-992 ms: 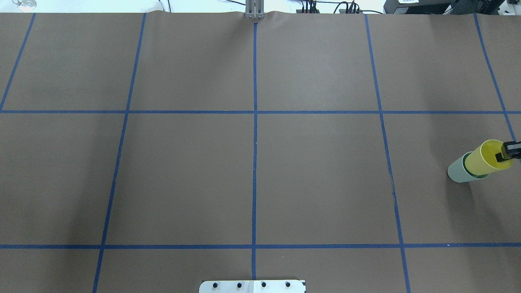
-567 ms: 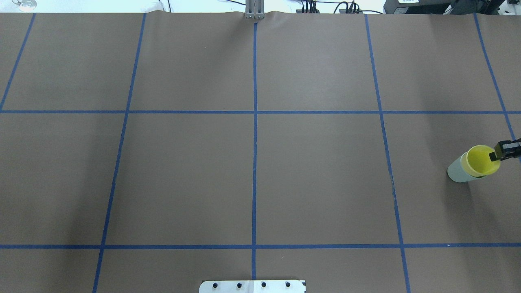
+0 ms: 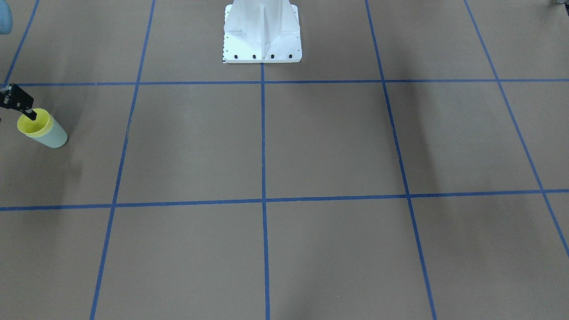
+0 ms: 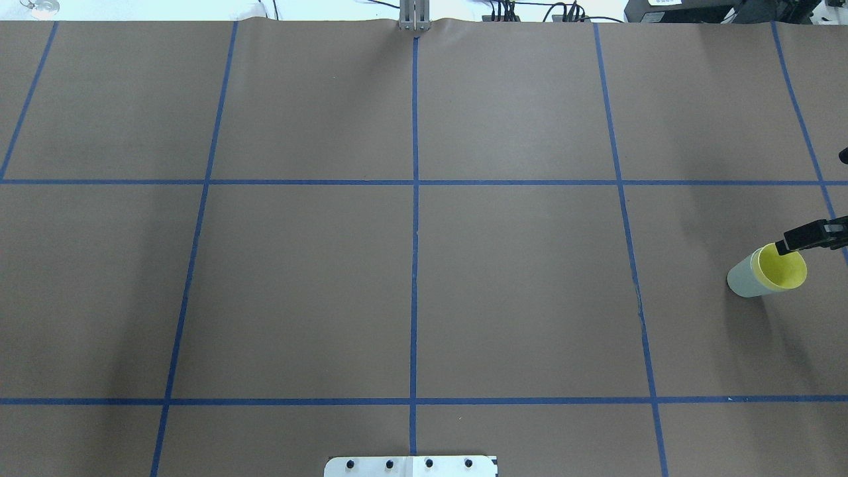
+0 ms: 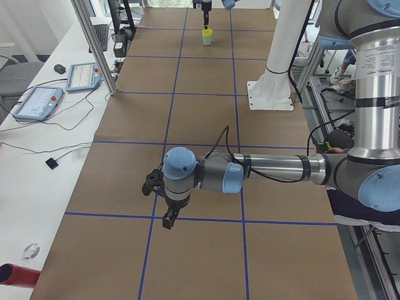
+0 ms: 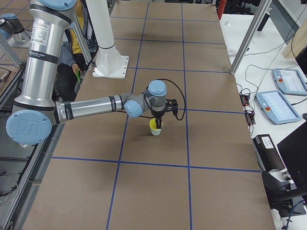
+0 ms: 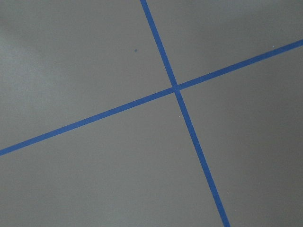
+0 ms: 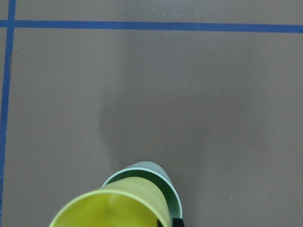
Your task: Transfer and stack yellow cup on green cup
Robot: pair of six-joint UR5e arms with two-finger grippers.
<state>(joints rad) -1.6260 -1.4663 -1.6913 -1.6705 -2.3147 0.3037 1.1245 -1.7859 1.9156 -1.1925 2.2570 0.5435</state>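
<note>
You have the yellow cup [image 4: 786, 273] nested upright inside the green cup [image 4: 741, 282], and the pair stands on the worktop [image 4: 517, 285] close to the end on the robot's right, in the middle row of the grid. Both are smooth, plain plastic tumblers, tapered and round-mouthed. The green one is a pale mint and the yellow one bright and a little glossy inside. The worktop is covered by a matte brown sheet, divided into large squares by blue tape lines [image 4: 415, 265]. A white mount [image 3: 262, 35] with a row of dark bolt heads sits at the robot's side. The right arm [image 6: 91, 106] is a silver tube with pale blue joint caps, and its wrist hangs directly over the stack. Only the rim band and hollow of the yellow cup show, since its wall is sunk out of sight in the green one. In the overhead view the right arm is cut off by the edge, leaving one black finger [image 4: 805, 237] whose tip meets the cup's far rim. The right wrist view crops and blurs the yellow cup at the bottom edge. But the right jaws have let go of the rim. The left arm [image 5: 275, 169] reaches well above the worktop near the opposite end, and its jaws are wide open. Its wrist view shows only a tape crossing
</note>
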